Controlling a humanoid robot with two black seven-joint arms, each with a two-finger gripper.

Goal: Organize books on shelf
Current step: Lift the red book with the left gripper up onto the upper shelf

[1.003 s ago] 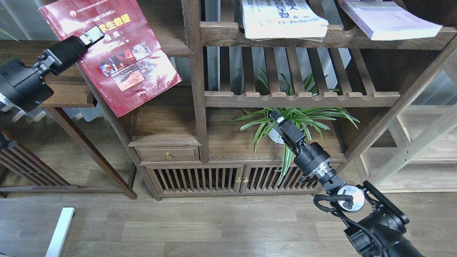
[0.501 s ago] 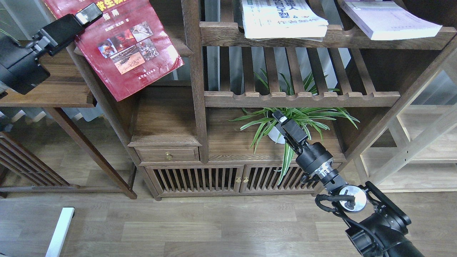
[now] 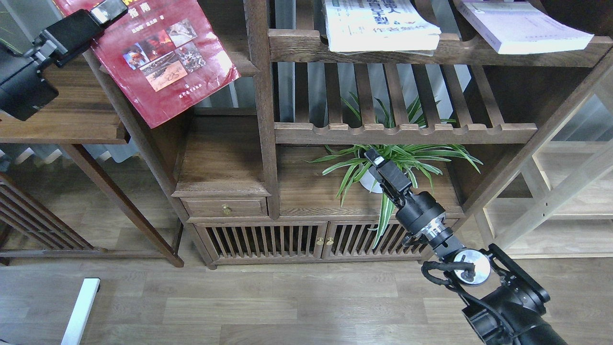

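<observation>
Books: white one [image 3: 380, 24] and lavender one [image 3: 522, 26] lie shelved; left fingers [image 3: 103, 12] clamp the red book [image 3: 163, 57], unplaced; right fingers [image 3: 378, 163] unclear.

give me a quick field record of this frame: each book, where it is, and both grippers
red book: held tilted in the air at upper left, in front of the bookcase frame
white book: lying on the upper shelf, front edge overhanging
lavender book: lying on the same shelf, to the right, corner overhanging
left gripper: shut on the red book near its left edge
right gripper: holding nothing, in front of the potted plant; open or shut unclear
</observation>
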